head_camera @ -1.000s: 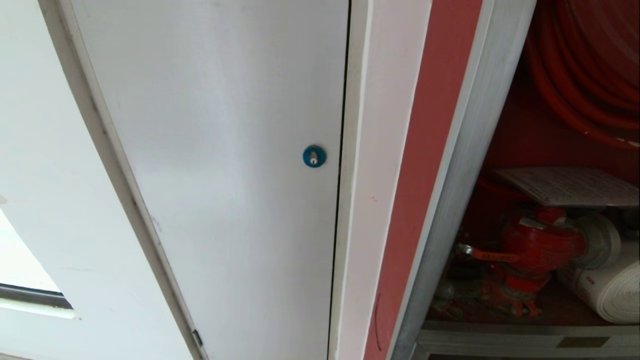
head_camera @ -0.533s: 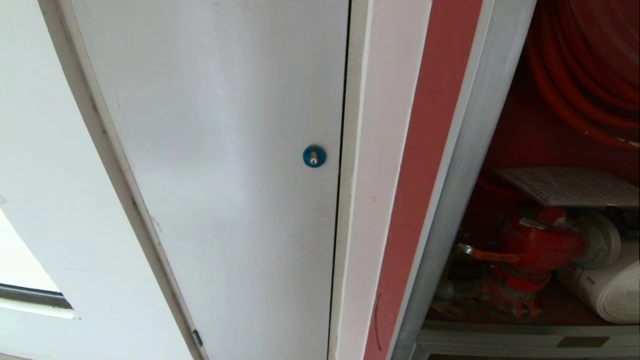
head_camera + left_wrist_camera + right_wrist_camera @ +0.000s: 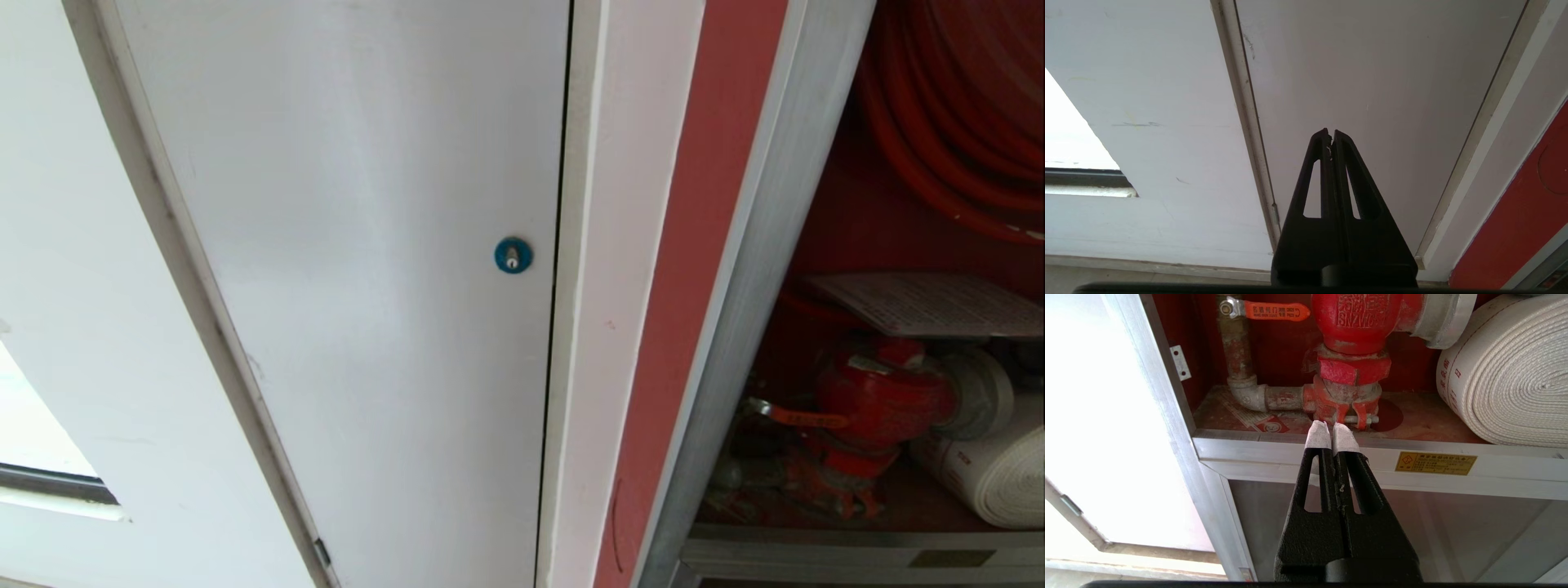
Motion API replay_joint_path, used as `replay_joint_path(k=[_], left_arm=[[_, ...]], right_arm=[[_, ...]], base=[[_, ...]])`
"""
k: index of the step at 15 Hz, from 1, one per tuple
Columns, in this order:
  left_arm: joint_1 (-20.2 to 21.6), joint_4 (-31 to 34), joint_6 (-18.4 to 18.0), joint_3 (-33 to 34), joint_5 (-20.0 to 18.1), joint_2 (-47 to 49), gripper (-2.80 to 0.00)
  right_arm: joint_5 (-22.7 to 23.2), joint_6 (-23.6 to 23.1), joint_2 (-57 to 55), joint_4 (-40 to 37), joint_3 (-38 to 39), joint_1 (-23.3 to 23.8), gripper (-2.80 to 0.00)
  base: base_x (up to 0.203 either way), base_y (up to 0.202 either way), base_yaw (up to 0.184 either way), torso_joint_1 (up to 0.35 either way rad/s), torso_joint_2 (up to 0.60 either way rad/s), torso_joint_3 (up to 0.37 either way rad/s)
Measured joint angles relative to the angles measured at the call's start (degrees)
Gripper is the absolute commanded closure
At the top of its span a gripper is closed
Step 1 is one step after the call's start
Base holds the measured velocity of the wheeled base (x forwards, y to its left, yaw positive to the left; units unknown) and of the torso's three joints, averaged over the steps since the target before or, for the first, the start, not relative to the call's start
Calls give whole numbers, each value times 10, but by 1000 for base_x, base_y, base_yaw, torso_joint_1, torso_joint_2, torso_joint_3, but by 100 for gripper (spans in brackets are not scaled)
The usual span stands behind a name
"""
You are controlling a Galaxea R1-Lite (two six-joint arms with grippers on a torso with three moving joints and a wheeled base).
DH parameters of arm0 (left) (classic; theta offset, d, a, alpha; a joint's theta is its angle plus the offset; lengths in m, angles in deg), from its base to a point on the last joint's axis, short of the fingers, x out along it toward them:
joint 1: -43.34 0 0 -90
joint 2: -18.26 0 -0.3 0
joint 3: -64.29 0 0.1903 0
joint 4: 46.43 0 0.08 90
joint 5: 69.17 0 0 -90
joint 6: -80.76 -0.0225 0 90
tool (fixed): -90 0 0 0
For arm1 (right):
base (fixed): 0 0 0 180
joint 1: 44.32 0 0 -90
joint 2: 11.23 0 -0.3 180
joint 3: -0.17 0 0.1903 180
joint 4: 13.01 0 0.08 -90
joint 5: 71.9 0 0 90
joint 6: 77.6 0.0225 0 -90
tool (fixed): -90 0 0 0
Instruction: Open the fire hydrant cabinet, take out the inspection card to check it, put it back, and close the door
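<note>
Both our grippers are pressed together and hold nothing: the right gripper hangs in front of the fire hydrant cabinet, low before its bottom sill, and the left gripper hangs away from the cabinet before the white panel with its blue lock. We see the cabinet's red inside uncovered, so we judge the door swung out of view. The inspection card lies flat inside the cabinet, resting above the red valve, we judge so that it stays within easy reach. Beside the valve in the cabinet sits the rolled white hose, and the red hose reel hangs above the card. The orange lever and pipe crowd the valve's other side, so a reach for the card should come from above them.
</note>
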Motion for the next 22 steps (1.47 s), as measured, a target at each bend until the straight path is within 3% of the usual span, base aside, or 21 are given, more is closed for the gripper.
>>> replay_joint_path(k=[22], left_arm=[[0,0,3,0,0,0,0]], right_arm=[[0,0,0,0,0,0,0]], base=[[0,0,0,0,0,0]])
